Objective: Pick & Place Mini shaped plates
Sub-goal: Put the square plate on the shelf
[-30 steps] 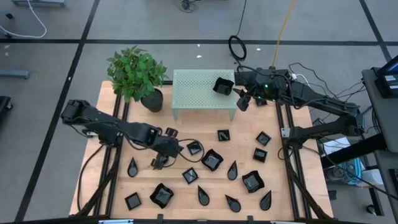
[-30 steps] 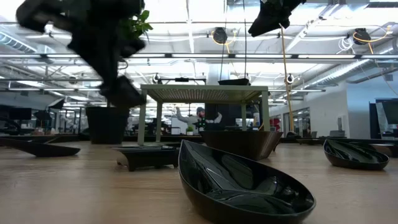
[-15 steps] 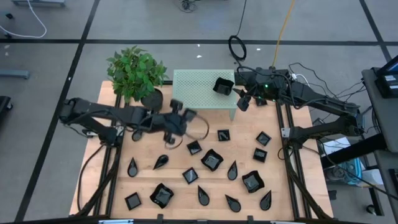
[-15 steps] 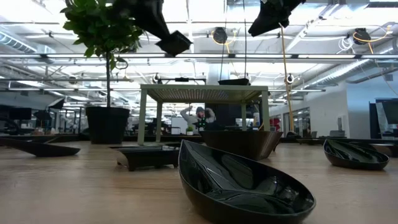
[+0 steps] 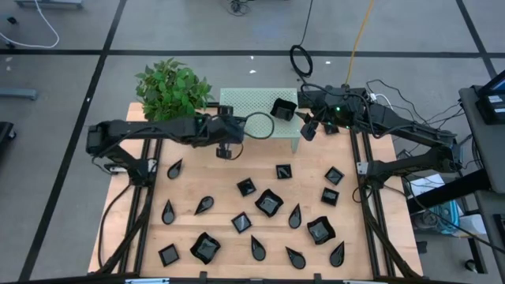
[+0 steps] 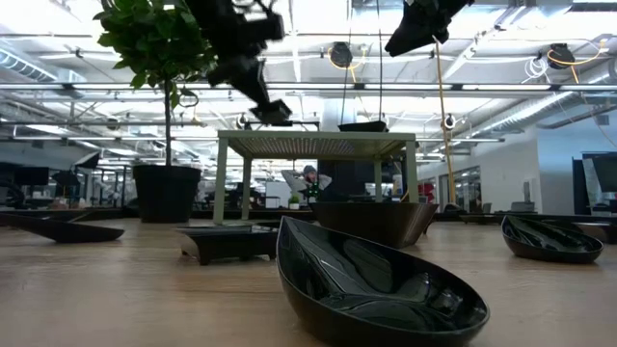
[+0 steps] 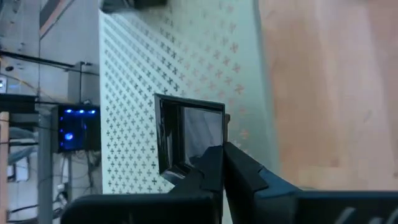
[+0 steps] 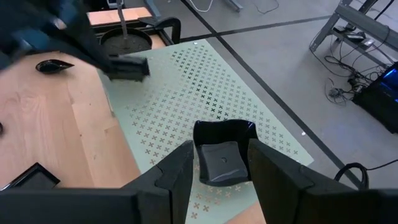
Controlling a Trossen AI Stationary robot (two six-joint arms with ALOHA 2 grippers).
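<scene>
My left gripper [image 7: 221, 155] is shut on a small flat square black plate [image 7: 186, 137], held in the air above the near left corner of the pale green perforated stand [image 5: 252, 102]. In the low view this plate [image 6: 271, 111] hangs just above the stand's top. A wavy-edged black plate [image 8: 224, 155] rests flat on the stand's far right part. My right gripper [image 8: 217, 168] hovers open high above and beside it, touching nothing. Several more square, teardrop and wavy black plates [image 5: 268, 203] lie on the wooden table. My left gripper pinches the square plate by the rim of one side [image 7: 204, 151] between its two shut fingers. The fingers slant down toward the stand from the table's left. The plate is lifted clear of table and stand and sticks out beyond the fingertips.
A potted green plant [image 5: 172, 91] stands at the far left, close behind my left arm. The stand's legs [image 6: 222, 183] rise from the table's far middle. Loose plates [image 5: 322, 230] dot the near half of the table; a teardrop plate [image 6: 376, 280] lies close to the low camera.
My left gripper has risen from the table's near left part and swung toward the far edge and the right, up to the stand's near left corner, tipping nearer to level. It stays shut on the square plate, which is now lifted clear.
</scene>
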